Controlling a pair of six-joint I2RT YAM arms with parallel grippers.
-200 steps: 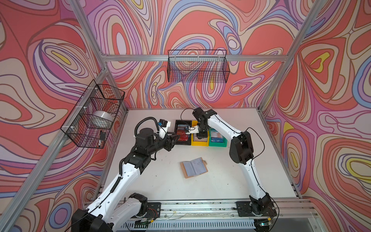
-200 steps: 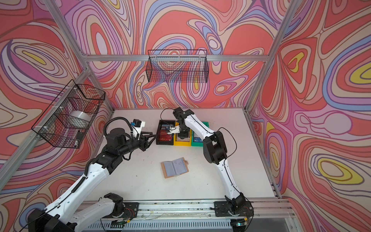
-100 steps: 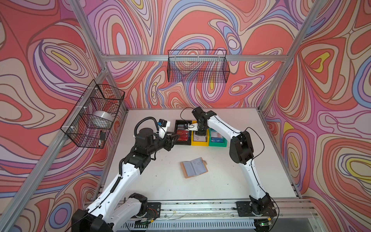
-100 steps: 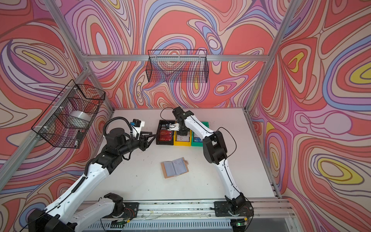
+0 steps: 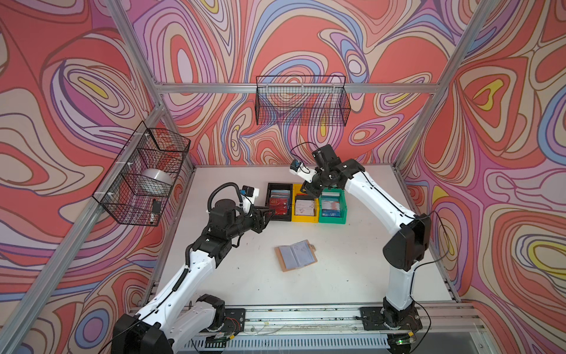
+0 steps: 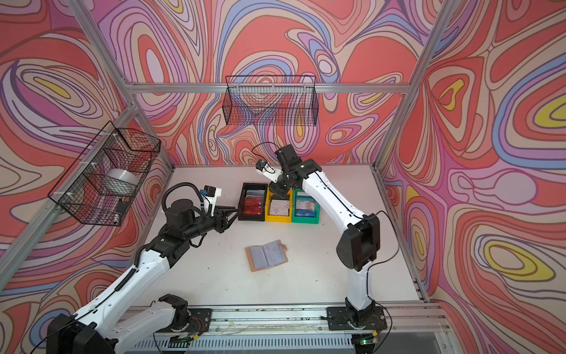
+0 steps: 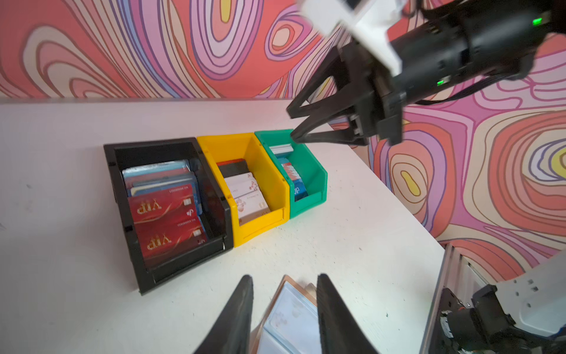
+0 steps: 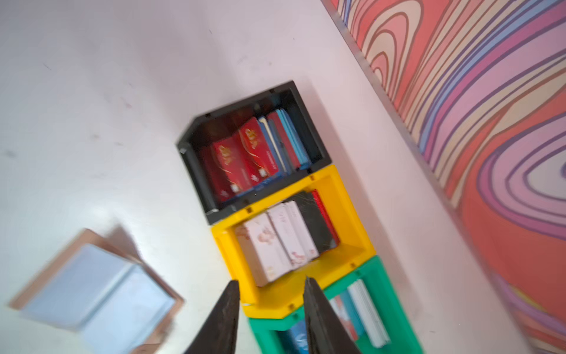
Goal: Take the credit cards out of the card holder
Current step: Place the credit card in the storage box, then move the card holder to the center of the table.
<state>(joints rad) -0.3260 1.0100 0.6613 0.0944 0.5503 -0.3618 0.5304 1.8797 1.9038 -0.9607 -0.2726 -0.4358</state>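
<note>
**Left wrist view: card holder lies open, both grippers hold nothing**

I see the card holder (image 7: pixel 291 312) lying open and flat on the white table (image 7: pixel 61 260). Its clear blue pages (image 8: pixel 92 285) face up. In both top views it sits near the middle of the table, well apart from the three bins. I cannot tell if any card is in the pages.

The credit cards (image 7: pixel 165 214) I can see sit in the bins. Red and blue ones are in the black bin (image 7: pixel 122 153). White ones are in the yellow bin (image 7: pixel 260 226). Blue and white ones are in the green bin (image 7: pixel 309 171). The bins stand side by side, touching.

My left gripper (image 7: pixel 284 277) is up in the air, just beside the black bin (image 5: pixel 269 187). Its jaws are partway apart with nothing in them.

My right gripper (image 7: pixel 292 122) hangs over the yellow and green bins. Its jaws are partway apart too, and nothing is between them.
</note>
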